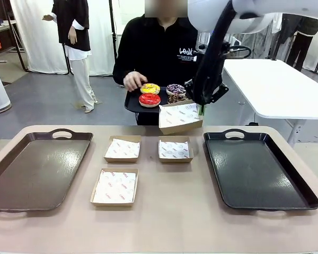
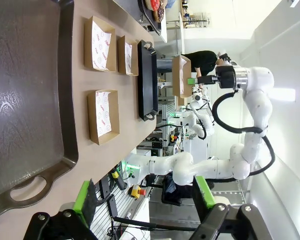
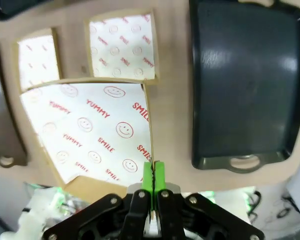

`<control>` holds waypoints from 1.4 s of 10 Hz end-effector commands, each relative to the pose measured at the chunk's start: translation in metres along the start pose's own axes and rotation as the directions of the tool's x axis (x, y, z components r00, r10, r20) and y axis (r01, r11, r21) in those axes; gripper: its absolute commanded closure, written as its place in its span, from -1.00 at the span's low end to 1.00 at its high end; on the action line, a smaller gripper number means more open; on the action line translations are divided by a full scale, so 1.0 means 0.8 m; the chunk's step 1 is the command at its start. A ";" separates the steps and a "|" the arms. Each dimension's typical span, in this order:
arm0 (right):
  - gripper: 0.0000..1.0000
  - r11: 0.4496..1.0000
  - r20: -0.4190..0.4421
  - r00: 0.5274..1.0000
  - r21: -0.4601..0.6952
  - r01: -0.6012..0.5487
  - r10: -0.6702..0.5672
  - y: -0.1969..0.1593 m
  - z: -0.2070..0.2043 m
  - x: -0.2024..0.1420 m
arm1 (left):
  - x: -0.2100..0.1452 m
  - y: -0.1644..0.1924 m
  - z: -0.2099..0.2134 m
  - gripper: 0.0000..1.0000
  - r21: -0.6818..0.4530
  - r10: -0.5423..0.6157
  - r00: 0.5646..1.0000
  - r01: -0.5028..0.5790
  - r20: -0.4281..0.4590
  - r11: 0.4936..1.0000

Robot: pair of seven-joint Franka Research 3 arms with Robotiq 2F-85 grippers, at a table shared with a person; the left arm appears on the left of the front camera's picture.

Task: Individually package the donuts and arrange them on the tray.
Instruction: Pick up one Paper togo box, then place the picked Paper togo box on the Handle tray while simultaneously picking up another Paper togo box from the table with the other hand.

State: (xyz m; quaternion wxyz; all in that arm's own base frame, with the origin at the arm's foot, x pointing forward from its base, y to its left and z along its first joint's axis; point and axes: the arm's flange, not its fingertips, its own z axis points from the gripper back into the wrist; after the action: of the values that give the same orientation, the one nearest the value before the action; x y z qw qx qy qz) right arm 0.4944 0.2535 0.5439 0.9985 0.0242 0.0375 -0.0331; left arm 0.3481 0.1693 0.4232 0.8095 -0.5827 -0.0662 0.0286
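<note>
Several donuts lie on a small black tray [image 1: 131, 104] that a person holds at the far edge of the table: yellow [image 1: 150, 88], red [image 1: 149, 100], dark purple [image 1: 176, 89] and a brown one [image 1: 176, 98] partly hidden behind a box. My right gripper [image 1: 202, 109] [image 3: 153, 175] is shut on the rim of a paper-lined cardboard box [image 1: 179, 118] [image 3: 90, 132], holding it in the air just in front of that tray. My left gripper [image 2: 143, 197] stands open and empty above the table's near left, over the left dark tray [image 2: 25, 100].
Three open lined boxes [image 1: 123, 148] [image 1: 175, 150] [image 1: 115, 187] rest in the middle of the table. Large dark trays lie at the left [image 1: 37, 169] and right [image 1: 257, 169]. A white table [image 1: 281, 90] stands behind on the right. A clothed mannequin stands far back on the left.
</note>
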 end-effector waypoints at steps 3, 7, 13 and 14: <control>1.00 1.000 -0.024 1.000 0.006 0.015 -0.015 0.000 -0.004 0.022 | -0.001 -0.001 0.001 -1.00 -0.003 0.003 1.000 -0.003 0.005 1.000; 1.00 1.000 -0.024 1.000 0.006 0.015 -0.015 0.000 -0.004 0.022 | -0.001 -0.001 0.001 -1.00 -0.003 0.003 1.000 -0.003 0.005 1.000; 1.00 1.000 -0.024 1.000 0.006 0.015 -0.015 0.000 -0.004 0.022 | -0.001 -0.001 0.001 -1.00 -0.003 0.003 1.000 -0.003 0.005 1.000; 1.00 1.000 -0.024 1.000 0.006 0.015 -0.015 0.000 -0.004 0.022 | -0.001 -0.001 0.001 -1.00 -0.003 0.003 1.000 -0.003 0.005 1.000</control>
State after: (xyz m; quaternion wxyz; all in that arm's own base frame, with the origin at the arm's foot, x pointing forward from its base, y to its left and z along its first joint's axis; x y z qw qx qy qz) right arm 0.5169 0.2562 0.5432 0.9977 0.0294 0.0493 -0.0372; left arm 0.3482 0.1693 0.4231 0.8095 -0.5827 -0.0662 0.0287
